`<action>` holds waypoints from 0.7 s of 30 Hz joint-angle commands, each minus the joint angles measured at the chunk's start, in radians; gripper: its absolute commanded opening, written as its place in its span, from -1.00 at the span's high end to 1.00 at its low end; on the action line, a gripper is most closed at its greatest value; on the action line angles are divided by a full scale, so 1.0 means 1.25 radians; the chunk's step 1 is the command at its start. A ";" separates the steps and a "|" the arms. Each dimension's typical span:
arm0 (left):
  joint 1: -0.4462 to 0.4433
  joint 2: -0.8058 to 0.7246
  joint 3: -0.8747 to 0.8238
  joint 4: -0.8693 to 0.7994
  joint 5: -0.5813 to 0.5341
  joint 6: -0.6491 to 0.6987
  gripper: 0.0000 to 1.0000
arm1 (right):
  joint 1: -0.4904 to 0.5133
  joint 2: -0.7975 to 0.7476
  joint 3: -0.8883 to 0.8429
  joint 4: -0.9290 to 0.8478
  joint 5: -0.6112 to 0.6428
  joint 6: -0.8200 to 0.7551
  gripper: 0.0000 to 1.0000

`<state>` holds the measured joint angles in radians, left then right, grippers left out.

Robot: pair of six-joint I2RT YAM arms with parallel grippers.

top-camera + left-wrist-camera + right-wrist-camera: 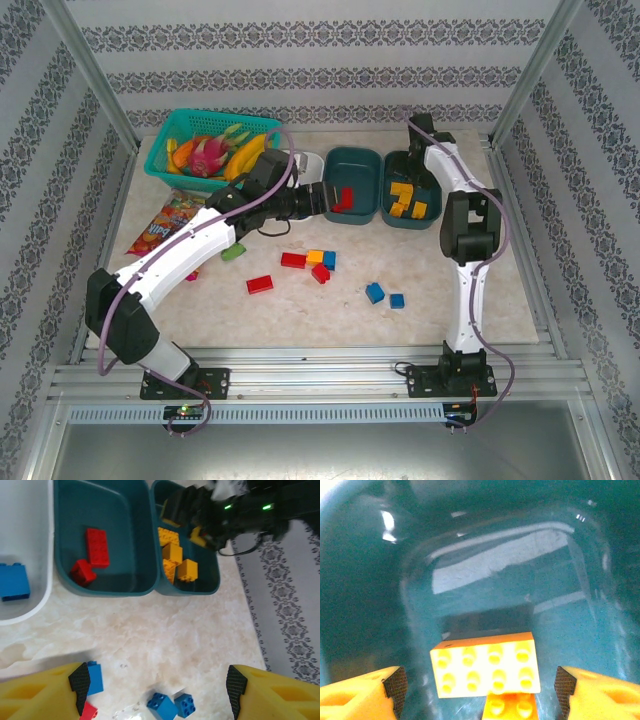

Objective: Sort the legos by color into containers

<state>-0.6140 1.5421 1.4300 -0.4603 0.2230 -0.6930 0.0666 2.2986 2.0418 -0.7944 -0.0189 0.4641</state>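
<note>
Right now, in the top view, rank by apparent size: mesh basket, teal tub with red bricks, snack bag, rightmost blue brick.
1. mesh basket
2. teal tub
3. snack bag, partly under the left arm, so unsure against the tub
4. blue brick

Three shallow rounded tubs stand in a row by the table's far edge. The white tub (27,530) holds one blue brick (14,581). The middle teal tub (352,165) holds two red bricks (97,547), and the right teal tub (408,223) holds a heap of yellow-orange bricks (404,200). At mid-table lie three loose red bricks (259,284), one orange brick (314,256) and three loose blue bricks (375,292).
</note>
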 commanded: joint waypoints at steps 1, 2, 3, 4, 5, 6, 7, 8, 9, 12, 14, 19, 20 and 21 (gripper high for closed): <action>-0.006 -0.036 -0.007 -0.080 -0.030 0.019 -0.49 | 0.023 -0.158 -0.033 0.022 0.018 -0.001 -0.59; -0.008 -0.039 -0.013 -0.088 -0.028 0.022 -0.48 | 0.033 -0.207 -0.068 0.048 0.025 -0.001 -0.58; -0.009 -0.039 -0.018 -0.100 -0.029 0.024 -0.48 | 0.045 -0.251 -0.109 0.077 0.032 -0.003 -0.58; -0.011 -0.034 -0.020 -0.114 -0.026 0.027 -0.48 | 0.061 -0.308 -0.163 0.118 0.039 -0.005 -0.58; -0.015 -0.025 -0.018 -0.131 -0.024 0.032 -0.46 | 0.081 -0.365 -0.231 0.166 0.041 -0.009 -0.57; -0.018 -0.015 -0.017 -0.144 -0.022 0.038 -0.46 | 0.100 -0.422 -0.290 0.211 0.038 -0.012 -0.57; -0.024 -0.002 -0.016 -0.153 -0.018 0.046 -0.44 | 0.123 -0.486 -0.370 0.265 0.029 -0.017 -0.57; -0.030 0.009 -0.018 -0.158 -0.016 0.052 -0.43 | 0.148 -0.551 -0.445 0.316 0.016 -0.020 -0.57; -0.037 0.022 -0.017 -0.159 -0.015 0.057 -0.42 | 0.168 -0.602 -0.514 0.355 0.005 -0.021 -0.57; -0.053 0.055 -0.014 -0.161 -0.012 0.062 -0.40 | 0.236 -0.757 -0.709 0.406 -0.013 -0.008 -0.57; -0.062 0.074 -0.011 -0.161 -0.012 0.056 -0.38 | 0.280 -0.851 -0.813 0.385 -0.010 0.010 -0.56; -0.107 0.131 -0.001 -0.162 0.016 0.035 -0.34 | 0.359 -1.071 -0.977 0.232 0.052 0.079 -0.54; -0.121 0.145 0.006 -0.173 0.015 0.027 -0.33 | 0.366 -1.114 -0.994 0.203 0.058 0.091 -0.53; -0.129 0.157 0.011 -0.180 0.015 0.019 -0.34 | 0.374 -1.148 -1.006 0.184 0.062 0.094 -0.53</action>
<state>-0.7296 1.7054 1.4185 -0.6270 0.2249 -0.6548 0.5148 0.9745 0.8143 -0.4770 0.0029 0.5255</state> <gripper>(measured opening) 0.668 0.767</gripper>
